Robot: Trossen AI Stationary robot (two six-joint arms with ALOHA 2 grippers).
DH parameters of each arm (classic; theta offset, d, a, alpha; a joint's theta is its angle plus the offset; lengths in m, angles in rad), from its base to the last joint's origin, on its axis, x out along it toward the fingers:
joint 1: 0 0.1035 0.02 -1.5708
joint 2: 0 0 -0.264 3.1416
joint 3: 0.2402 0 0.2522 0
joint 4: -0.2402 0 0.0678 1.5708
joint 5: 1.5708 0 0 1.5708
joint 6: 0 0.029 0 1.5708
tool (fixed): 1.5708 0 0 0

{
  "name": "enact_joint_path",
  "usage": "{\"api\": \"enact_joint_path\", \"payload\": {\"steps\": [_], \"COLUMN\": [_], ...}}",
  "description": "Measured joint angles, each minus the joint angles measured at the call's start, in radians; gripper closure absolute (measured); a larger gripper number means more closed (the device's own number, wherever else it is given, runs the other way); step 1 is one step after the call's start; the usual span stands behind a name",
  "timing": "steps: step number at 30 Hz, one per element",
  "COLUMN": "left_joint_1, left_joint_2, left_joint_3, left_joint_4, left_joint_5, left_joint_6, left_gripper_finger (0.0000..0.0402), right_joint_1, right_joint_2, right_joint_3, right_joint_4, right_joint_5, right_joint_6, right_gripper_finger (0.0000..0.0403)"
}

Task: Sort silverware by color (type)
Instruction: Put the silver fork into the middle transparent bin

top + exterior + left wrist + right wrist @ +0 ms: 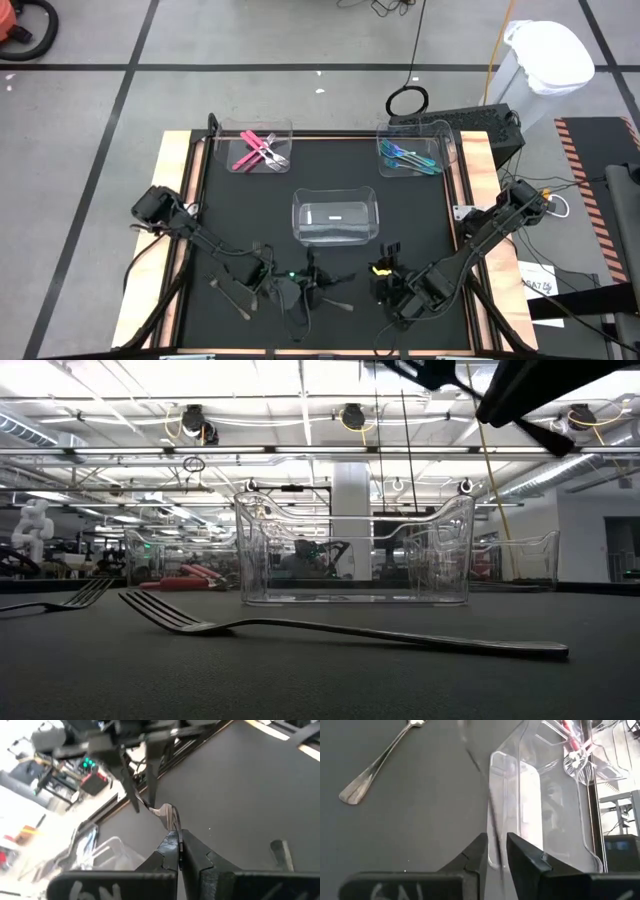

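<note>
Silverware: a plain grey metal fork (340, 630) lies flat on the black worktop (420, 215); thin, stiff, slippery, best pinched mid-handle. Right pincer (495, 851) apparently closes on a slender grey handle; left pincer (176, 845) is shut.

No brand, label or number can be read anywhere, save a few large characters on a white sheet at the right. The right gripper's (495, 851) housing carries pale handwritten marks too cut off to read; the left gripper's (179, 851) housing bears similar marks, equally illegible.
</note>
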Motion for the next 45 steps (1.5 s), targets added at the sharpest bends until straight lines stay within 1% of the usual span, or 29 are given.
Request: {"api": "enact_joint_path", "payload": {"steps": [5,7,12,16,25,28,32,36,38,41,45], "left_joint_1": [0.020,0.024,0.024,0.024,0.024,0.025,0.024,0.024,0.023,0.016,-0.013], "left_joint_2": [0.000,0.000,0.000,0.000,0.000,0.000,0.000,0.000,0.000,0.000,-0.012], "left_joint_3": [0.000,0.000,0.000,0.000,0.000,0.000,0.000,0.000,0.000,0.000,0.000], "left_joint_4": [-0.001,-0.001,0.003,0.003,0.004,0.005,0.005,0.027,0.047,0.048,0.044], "left_joint_5": [0.030,0.056,0.058,0.061,0.077,0.077,0.077,0.067,0.067,0.060,-0.040], "left_joint_6": [-0.060,-0.072,-0.077,-0.077,-0.077,-0.077,-0.074,-0.077,-0.082,-0.104,-0.111], "left_gripper_finger": [0.0401,0.0401,0.0401,0.0401,0.0401,0.0399,0.0388,0.0369,0.0352,0.0309,0.0239], "right_joint_1": [0.004,0.006,0.006,0.006,0.006,0.007,0.007,0.007,0.007,0.006,0.006], "right_joint_2": [0.000,0.000,0.000,0.000,0.000,0.001,0.001,0.001,0.001,0.001,0.001], "right_joint_3": [0.000,0.000,0.000,0.000,0.000,0.000,0.000,0.000,0.000,0.000,0.000], "right_joint_4": [-0.042,-0.056,-0.092,-0.092,-0.092,-0.093,-0.090,-0.090,-0.089,-0.090,-0.103], "right_joint_5": [-0.034,-0.028,-0.021,-0.026,-0.078,-0.078,-0.078,-0.075,-0.068,-0.050,-0.041], "right_joint_6": [0.011,0.025,0.057,0.061,0.057,0.055,0.061,0.065,0.066,0.066,0.061], "right_gripper_finger": [0.0323,0.0313,0.0302,0.0319,0.0390,0.0395,0.0395,0.0398,0.0398,0.0399,0.0399]}}
